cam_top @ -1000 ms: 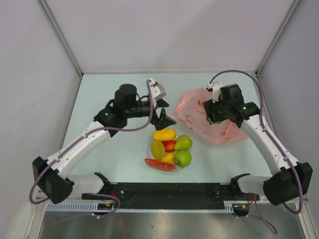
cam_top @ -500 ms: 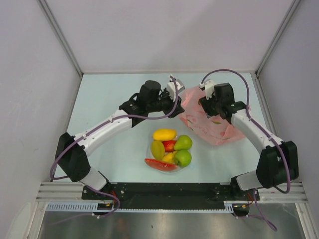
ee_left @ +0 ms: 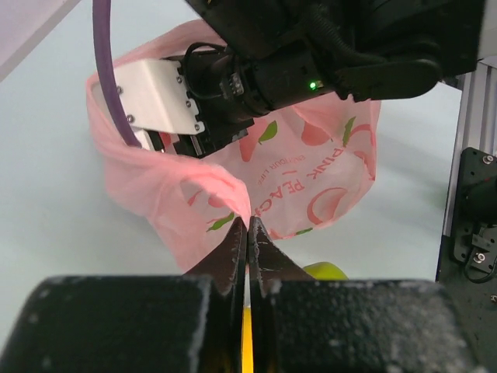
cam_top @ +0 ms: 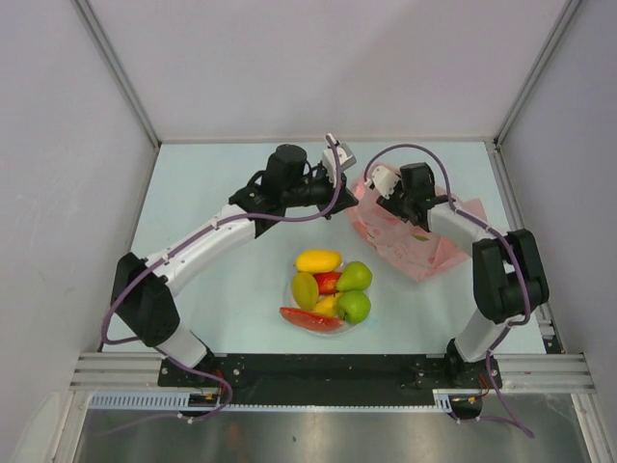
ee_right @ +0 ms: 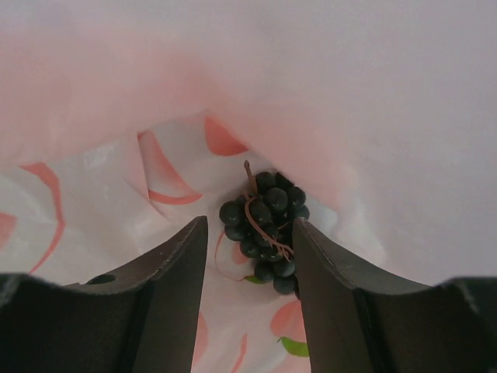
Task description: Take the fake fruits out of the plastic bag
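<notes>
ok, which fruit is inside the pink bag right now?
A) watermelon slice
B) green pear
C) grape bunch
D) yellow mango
C: the right wrist view shows the dark grape bunch lying inside the pink bag, just ahead of the open right gripper. The watermelon slice, green pears and yellow mango sit outside the bag in the top view.

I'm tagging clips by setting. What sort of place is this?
Most likely a lab robot test cell, not a home: plain white panel walls enclose a pale table, with two arms mounted by an aluminium rail.
</notes>
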You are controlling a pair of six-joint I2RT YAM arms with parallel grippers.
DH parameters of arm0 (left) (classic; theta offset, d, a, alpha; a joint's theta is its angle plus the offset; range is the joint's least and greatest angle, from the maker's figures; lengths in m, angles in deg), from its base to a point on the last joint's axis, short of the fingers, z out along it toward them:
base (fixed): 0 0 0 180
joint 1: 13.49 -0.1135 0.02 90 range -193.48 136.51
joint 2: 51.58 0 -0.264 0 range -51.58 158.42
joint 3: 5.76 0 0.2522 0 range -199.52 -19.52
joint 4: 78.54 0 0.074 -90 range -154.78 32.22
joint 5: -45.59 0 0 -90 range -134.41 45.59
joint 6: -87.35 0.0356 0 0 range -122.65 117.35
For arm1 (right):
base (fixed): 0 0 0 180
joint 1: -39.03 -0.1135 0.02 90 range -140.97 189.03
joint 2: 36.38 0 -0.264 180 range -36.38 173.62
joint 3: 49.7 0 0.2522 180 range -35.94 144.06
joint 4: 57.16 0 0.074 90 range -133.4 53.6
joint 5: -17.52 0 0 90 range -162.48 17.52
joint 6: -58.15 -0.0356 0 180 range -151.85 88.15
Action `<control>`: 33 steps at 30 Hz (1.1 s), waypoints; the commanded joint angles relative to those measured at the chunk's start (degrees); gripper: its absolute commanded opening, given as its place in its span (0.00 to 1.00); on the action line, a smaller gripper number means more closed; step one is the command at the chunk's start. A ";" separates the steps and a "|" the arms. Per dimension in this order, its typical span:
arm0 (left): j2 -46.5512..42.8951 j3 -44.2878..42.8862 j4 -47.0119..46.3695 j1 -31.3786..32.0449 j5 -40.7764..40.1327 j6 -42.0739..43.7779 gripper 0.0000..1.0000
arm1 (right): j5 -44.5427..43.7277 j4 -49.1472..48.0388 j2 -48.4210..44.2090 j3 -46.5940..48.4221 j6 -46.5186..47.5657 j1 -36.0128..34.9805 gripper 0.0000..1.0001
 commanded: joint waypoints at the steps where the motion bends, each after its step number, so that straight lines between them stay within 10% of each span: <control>1: 0.73 -4.03 -1.20 -0.22 2.34 0.03 0.00 | -0.68 -3.71 3.94 0.34 5.61 0.49 0.51; 20: 1.69 -6.05 -0.32 -0.21 2.25 0.55 0.00 | -5.16 -12.75 12.38 0.34 8.25 1.46 0.48; 27: 1.78 -5.88 -0.05 -0.13 1.64 1.35 0.00 | -2.62 -14.52 9.94 0.34 8.08 1.28 0.07; 33: 2.22 -5.88 -0.05 -0.13 0.14 2.22 0.00 | 5.20 -8.46 -1.66 0.34 -1.83 -0.21 0.00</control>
